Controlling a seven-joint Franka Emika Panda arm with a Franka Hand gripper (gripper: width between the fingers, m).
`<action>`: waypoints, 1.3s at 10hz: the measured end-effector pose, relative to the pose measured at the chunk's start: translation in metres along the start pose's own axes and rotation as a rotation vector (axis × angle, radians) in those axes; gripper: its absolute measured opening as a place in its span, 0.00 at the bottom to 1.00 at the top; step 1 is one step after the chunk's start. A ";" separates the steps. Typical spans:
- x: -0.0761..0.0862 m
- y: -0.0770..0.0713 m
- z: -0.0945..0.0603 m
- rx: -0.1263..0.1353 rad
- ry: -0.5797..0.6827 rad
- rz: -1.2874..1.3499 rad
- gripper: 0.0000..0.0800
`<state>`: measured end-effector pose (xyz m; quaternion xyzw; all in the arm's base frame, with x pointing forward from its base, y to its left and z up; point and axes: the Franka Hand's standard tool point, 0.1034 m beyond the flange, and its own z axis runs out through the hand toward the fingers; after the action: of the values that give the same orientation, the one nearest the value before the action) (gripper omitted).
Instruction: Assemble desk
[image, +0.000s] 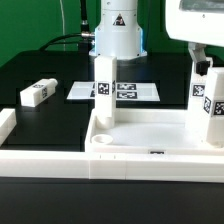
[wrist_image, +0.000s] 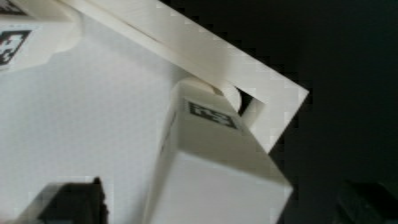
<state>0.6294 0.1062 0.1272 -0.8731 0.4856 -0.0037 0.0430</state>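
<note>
Marker board (image: 128, 91) flat on black table (image: 60, 70) behind desk top (image: 150, 132); spare leg (image: 35, 94) lies on side at exterior view's left; border rail (image: 40, 162) in front

Desk top: white plastic tray, raised rim, long axis across exterior view

Upright leg (image: 104, 88), square, tagged, at tray corner; second upright leg (image: 208, 100) at exterior view's right, under gripper (image: 204, 52)

Jaws spread, finger (wrist_image: 68, 203) clear of leg

The top of the hand (image: 205, 62) runs off the exterior view's top edge. The wrist view is blurry, so the tag (wrist_image: 214, 115) on the leg (wrist_image: 222, 172) there is too fuzzy to read.
</note>
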 end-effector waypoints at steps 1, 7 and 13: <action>0.000 0.002 0.002 -0.019 0.013 -0.101 0.81; 0.000 0.003 0.005 -0.033 0.035 -0.611 0.81; -0.002 0.002 0.007 -0.058 0.042 -1.025 0.81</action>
<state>0.6273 0.1074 0.1202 -0.9996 -0.0040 -0.0285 0.0014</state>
